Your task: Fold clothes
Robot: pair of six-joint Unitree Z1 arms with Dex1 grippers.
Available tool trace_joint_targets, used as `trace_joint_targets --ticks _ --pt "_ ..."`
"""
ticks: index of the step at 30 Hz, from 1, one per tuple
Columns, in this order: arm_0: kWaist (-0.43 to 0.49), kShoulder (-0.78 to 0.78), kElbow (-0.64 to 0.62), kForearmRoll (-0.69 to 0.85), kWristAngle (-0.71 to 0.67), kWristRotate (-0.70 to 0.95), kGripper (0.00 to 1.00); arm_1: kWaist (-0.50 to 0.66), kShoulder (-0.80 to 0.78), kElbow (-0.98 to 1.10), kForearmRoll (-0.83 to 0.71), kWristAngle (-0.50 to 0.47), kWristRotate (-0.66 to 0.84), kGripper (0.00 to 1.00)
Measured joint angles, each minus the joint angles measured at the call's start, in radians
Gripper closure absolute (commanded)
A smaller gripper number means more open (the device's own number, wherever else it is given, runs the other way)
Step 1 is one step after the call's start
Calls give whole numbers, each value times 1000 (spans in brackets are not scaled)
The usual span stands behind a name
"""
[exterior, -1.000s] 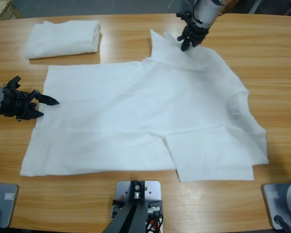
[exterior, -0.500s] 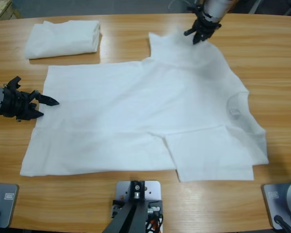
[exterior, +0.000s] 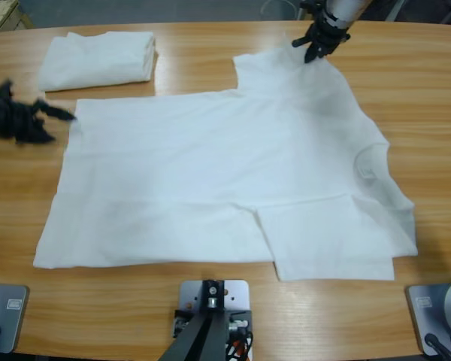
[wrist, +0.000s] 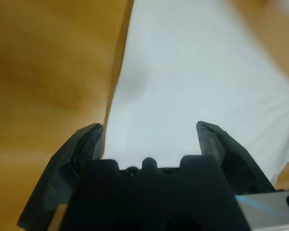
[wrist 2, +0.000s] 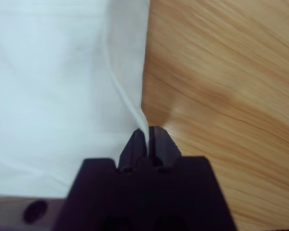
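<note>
Since the earlier frames the left claw [exterior: 41,120] had swung up the desk [exterior: 210,316] to the hem corner of the spread T-shirt [exterior: 210,180], and the right claw [exterior: 319,45] had drawn the sleeve toward the far edge. The right wrist view showed its jaws pinched shut on a thin fold of T-shirt [wrist 2: 62,86]; the left wrist view showed jaws apart over cloth [wrist: 192,72]. A folded T-shirt [exterior: 98,59] lay at the far left.

Left end effector [exterior: 56,114] spread wide, right end effector [exterior: 313,47] pinched closed.
</note>
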Motion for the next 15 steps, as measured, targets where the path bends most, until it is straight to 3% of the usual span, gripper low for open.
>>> trace_joint_targets --ticks 5,15 --pt "17 118 -202 61 10 142 265 0 0 0 1 8 0 1000" --pt "-25 283 -370 189 153 221 276 0 0 0 1 9 0 1000"
